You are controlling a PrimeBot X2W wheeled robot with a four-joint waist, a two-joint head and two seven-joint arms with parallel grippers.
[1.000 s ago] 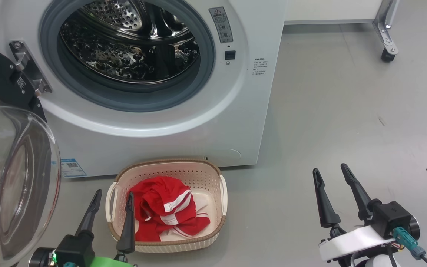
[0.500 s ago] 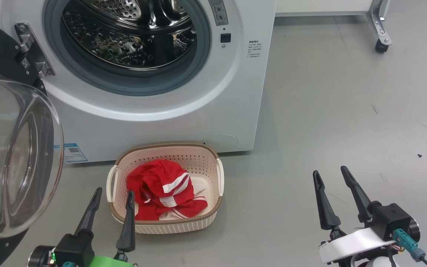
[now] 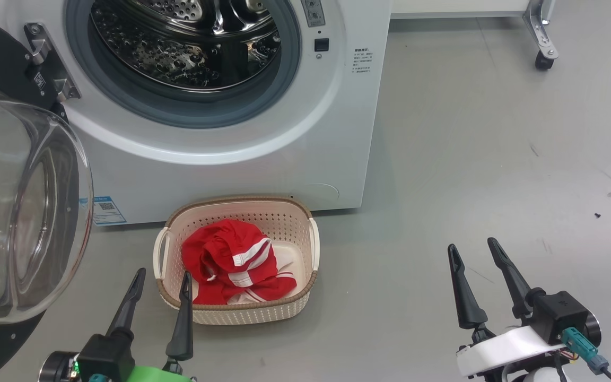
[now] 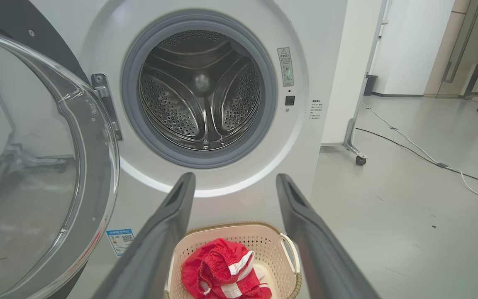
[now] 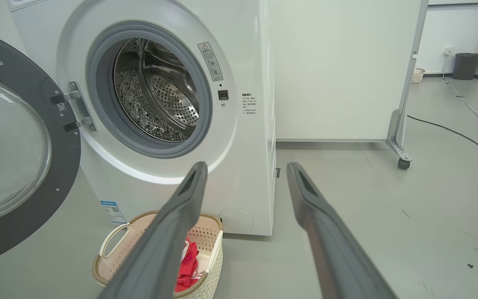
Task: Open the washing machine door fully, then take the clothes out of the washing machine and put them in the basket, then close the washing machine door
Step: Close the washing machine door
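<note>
The washing machine (image 3: 305, 138) stands with its steel drum (image 4: 199, 89) bare inside. The washing machine door (image 3: 19, 212), black-rimmed with a clear glass bowl, hangs wide open at the left. In front of the machine the cream basket (image 3: 252, 314) sits on the floor holding the red, white-striped clothes (image 3: 231, 260). My left gripper (image 3: 163, 274) is open, just in front of the basket's left near corner, with nothing between its fingers (image 4: 168, 224). My right gripper (image 3: 471, 244) is open over bare floor, well right of the basket. From the right wrist, the door (image 5: 15, 166), basket (image 5: 114, 241) and clothes (image 5: 187, 261) lie left of that gripper (image 5: 247, 165).
A white panel on a metal leg with a caster (image 3: 541, 59) stands behind the machine at the right. Cables (image 4: 430, 160) run across the grey floor farther right. A dark bin (image 5: 465, 65) stands far back. Small specks (image 3: 597, 215) lie on the floor.
The head camera has moved, so the machine and basket sit higher in the picture. The clothes, basket and door keep their places. Both grippers stay open.
</note>
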